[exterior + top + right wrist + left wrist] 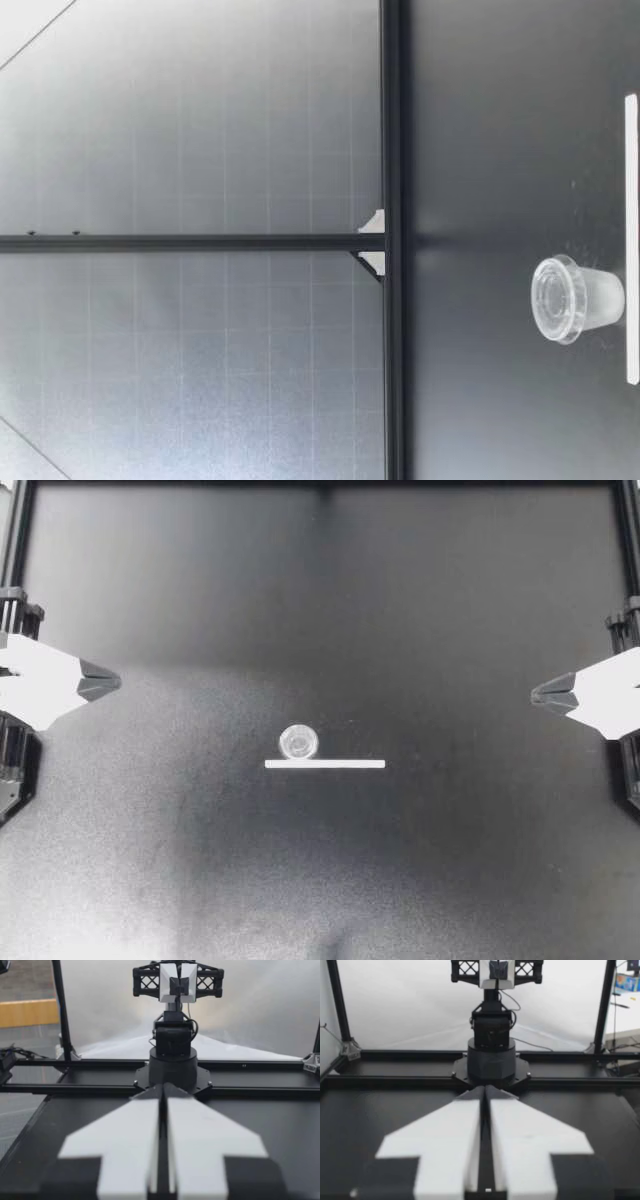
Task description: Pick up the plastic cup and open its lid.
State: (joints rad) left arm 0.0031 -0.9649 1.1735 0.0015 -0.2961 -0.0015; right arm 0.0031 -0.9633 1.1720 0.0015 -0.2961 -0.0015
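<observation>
Cup (298, 742) upright near centre of table (450, 860), lid (553, 298) on. Sits just beside white strip (325, 764), on strip's far side from low camera. Left gripper (118, 682) at table's left edge, right gripper (533, 693) at right edge, both well apart from cup. Both jaws clenched, fingers together, gripping nothing.
</observation>
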